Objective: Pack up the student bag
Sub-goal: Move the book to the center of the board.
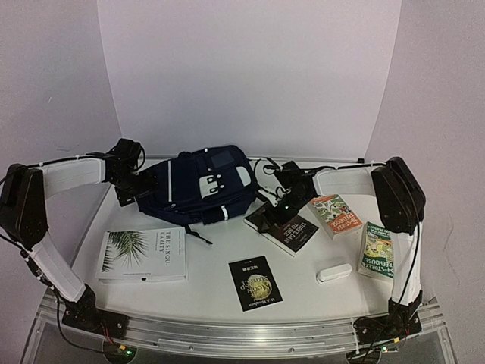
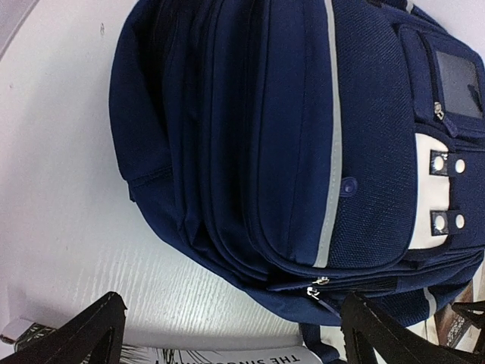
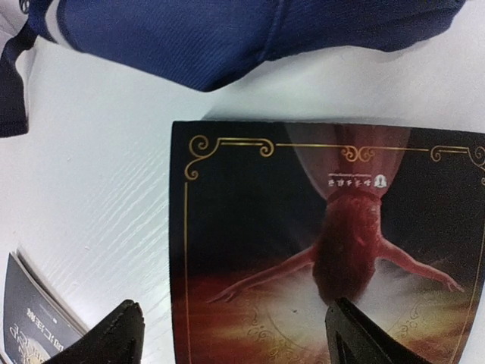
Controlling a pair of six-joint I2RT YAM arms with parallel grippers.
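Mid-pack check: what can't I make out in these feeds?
- Right wrist view: the frame's bottom cuts off the dark book; whether the right gripper touches it is unclear.
- Top view: that gripper's tips are hidden under its own wrist.
- Left wrist view: student bag, far side hidden by its bulk; white book cut by bottom edge.

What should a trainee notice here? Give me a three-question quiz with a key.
1. True or false: the left gripper holds the bag.
2. The right gripper hovers over: A) white book, B) dark book, C) colourful book.
3. Which arm is nearer the white case?
Key: 1 false, it is open and empty; 2 B; 3 right.
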